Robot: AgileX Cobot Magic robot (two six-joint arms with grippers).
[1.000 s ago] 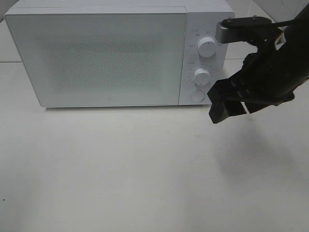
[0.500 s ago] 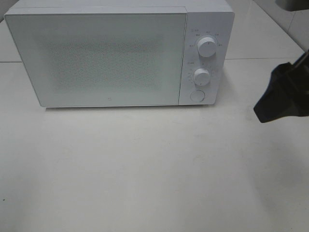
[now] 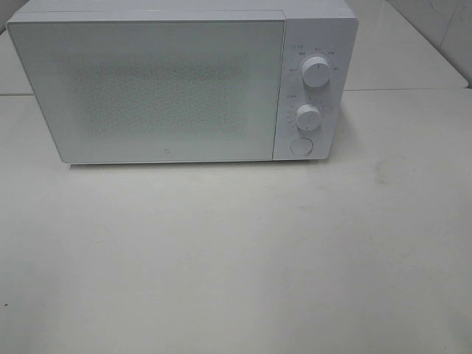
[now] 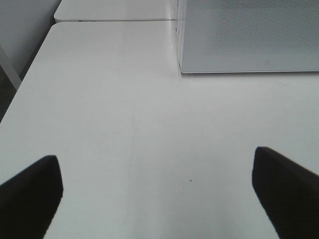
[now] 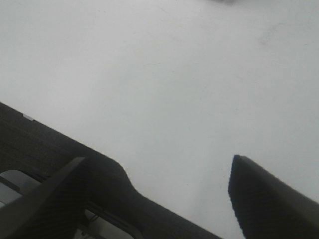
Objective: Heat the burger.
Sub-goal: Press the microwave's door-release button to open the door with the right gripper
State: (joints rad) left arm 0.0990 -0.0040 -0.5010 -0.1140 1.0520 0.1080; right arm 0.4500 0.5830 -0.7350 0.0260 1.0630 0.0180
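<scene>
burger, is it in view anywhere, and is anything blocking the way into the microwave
No burger shows in any view. The microwave has its door shut, closing off the inside. The left gripper and right gripper stand open over bare table, holding nothing.

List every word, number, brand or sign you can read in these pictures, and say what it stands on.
No text is legible anywhere in these pictures.
Markings around the upper knob of the microwave: too small to read.
Markings around the lower knob: too small to read.
Small mark low on the door: blurred, unreadable.
</scene>
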